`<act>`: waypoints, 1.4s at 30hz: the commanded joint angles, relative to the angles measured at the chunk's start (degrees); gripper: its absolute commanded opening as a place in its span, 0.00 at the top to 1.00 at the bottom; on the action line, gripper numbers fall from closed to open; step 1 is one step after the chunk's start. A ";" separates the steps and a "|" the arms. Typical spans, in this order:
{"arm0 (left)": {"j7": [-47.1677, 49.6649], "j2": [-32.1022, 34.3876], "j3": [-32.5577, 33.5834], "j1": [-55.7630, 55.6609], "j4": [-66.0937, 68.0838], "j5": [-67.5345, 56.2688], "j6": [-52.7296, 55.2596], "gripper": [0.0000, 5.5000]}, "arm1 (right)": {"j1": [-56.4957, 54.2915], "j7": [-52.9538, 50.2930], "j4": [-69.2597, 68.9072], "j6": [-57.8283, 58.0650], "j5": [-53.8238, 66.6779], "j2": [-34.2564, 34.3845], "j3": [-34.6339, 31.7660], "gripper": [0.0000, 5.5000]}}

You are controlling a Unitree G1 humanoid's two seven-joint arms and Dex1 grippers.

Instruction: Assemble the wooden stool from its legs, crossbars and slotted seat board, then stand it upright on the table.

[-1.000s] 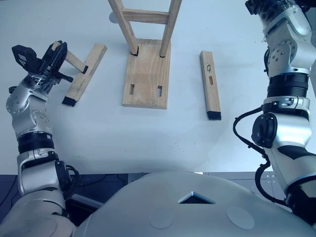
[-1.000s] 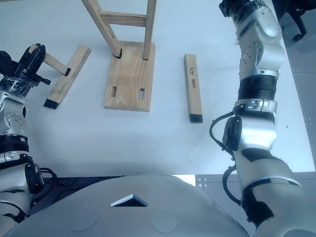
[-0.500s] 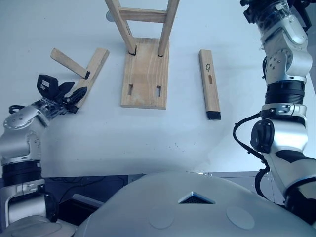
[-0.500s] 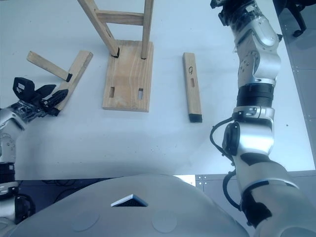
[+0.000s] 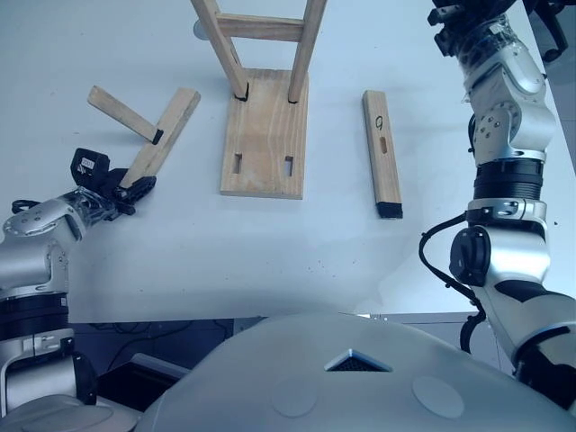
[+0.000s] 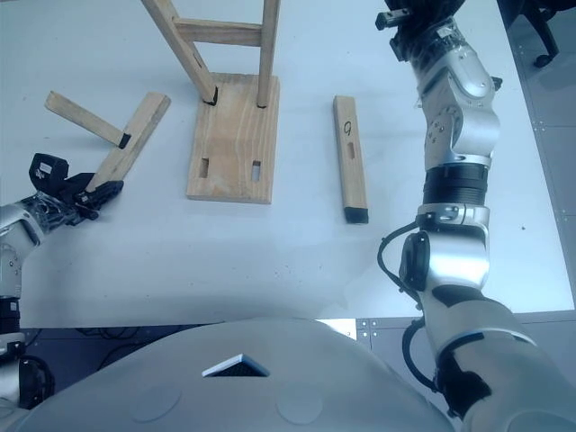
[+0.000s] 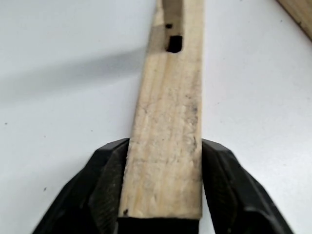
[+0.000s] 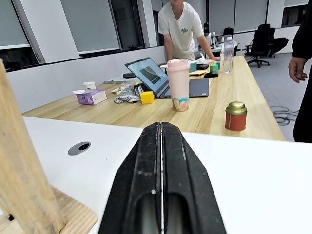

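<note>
Now, the white table [image 5: 270, 261] is carrying everything. The seat board [image 5: 265, 135] is lying flat, well off to the right of the left claw [image 5: 126, 187], slots facing up, likely so legs can be pushed in from above. The leg frame [image 5: 261, 29] is standing in its far slots, near the raised right claw [image 8: 161, 127], whose fingers are pressing together on nothing. The crossbar leg [image 5: 164, 139] is stretching away from the left claw, which is clamping its black-capped end, probably to carry it to the board's two open slots. The loose leg [image 5: 382, 153] is waiting between board and right arm, and its single handwritten mark is reading as a 9.
</note>
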 commanded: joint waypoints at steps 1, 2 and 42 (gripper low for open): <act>0.16 -0.87 -0.83 0.35 0.48 1.39 0.39 0.64 | -0.80 0.43 1.47 1.70 -0.35 -0.83 0.00 1.00; 0.33 -1.20 -0.45 -0.03 0.46 1.14 0.37 0.64 | -1.29 0.49 1.98 1.85 -0.41 -0.94 -0.05 1.00; -2.63 -13.05 -4.78 -26.47 -28.54 -42.83 17.02 0.64 | -25.09 23.80 2.98 60.61 44.81 -2.22 -16.40 0.23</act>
